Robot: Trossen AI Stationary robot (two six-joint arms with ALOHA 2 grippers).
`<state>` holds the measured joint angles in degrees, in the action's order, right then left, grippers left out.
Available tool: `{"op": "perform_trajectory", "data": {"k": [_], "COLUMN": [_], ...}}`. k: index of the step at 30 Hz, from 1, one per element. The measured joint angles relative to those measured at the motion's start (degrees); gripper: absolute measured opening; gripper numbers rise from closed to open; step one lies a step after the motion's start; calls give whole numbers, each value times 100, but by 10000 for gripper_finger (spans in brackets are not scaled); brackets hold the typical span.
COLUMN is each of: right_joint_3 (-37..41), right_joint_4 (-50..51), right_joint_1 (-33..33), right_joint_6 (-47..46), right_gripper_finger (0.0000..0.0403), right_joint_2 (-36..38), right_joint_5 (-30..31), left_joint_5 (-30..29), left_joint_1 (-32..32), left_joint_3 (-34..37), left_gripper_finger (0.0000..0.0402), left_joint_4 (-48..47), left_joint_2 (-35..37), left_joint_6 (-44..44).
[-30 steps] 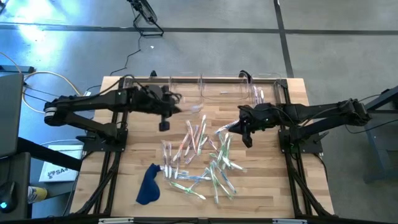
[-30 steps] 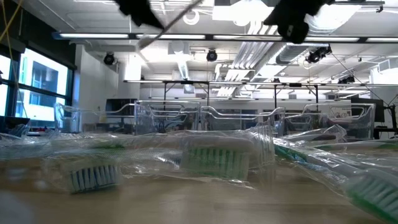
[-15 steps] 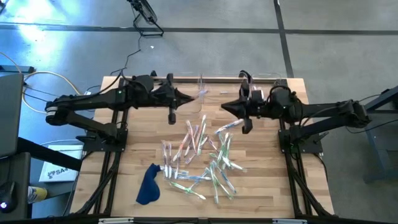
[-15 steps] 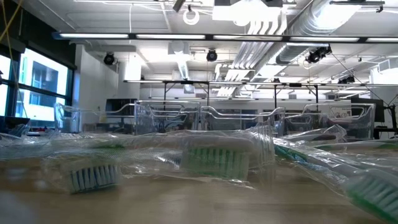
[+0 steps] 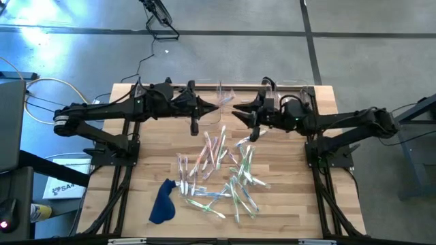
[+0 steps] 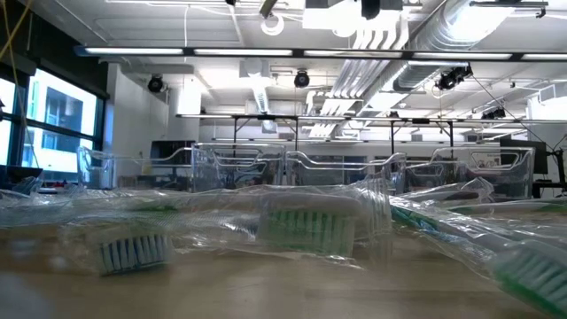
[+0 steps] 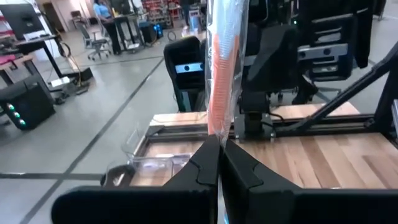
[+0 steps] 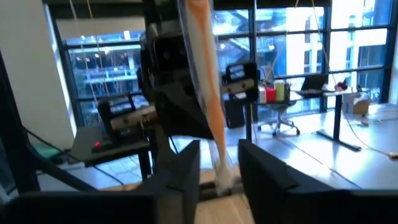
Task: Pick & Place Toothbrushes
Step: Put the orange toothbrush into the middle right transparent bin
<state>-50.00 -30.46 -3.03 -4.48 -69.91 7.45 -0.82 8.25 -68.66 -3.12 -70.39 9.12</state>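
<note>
Pinching pink toothbrush (image 7: 222, 81) in my left gripper (image 7: 219, 155) over table's back edge — right gripper (image 8: 219, 163) parted around it. Light, stiff, slippery wrapper — grab mid-handle. Rest piled mid-table.

Bright overhead light, blurred foreground

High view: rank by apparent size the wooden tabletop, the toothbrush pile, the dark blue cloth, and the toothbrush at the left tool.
1. Wooden tabletop, largest by far.
2. Toothbrush pile, spread over the middle.
3. Dark blue cloth, a small crumpled patch.
4. Wrapped toothbrush gripped in the left tool, with the right tool closing in from the other side: smallest.
</note>
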Motion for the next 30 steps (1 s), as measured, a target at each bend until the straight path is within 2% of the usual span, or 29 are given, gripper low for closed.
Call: {"op": "perform_trajectory", "data": {"k": [3,6,15,30], "right_joint_3": [0,0,0,0], "right_joint_4": [-410,-746,-1115,-1260], "right_joint_1": [0,-11,-13,-76], "right_joint_6": [95,178,138,132], "right_gripper_finger": [143,156,159,158], "right_joint_2": [-185,-362,-725,-734], "right_joint_5": [5,11,6,-5], "left_joint_5": [0,0,-20,118], "left_joint_1": [0,0,4,0], "left_joint_3": [0,0,0,7], "left_gripper_finger": [0,0,0,0], "left_joint_4": [-24,3,-4,275], "left_joint_2": [0,0,0,-455], "left_joint_6": [-42,-51,-54,-208]}}
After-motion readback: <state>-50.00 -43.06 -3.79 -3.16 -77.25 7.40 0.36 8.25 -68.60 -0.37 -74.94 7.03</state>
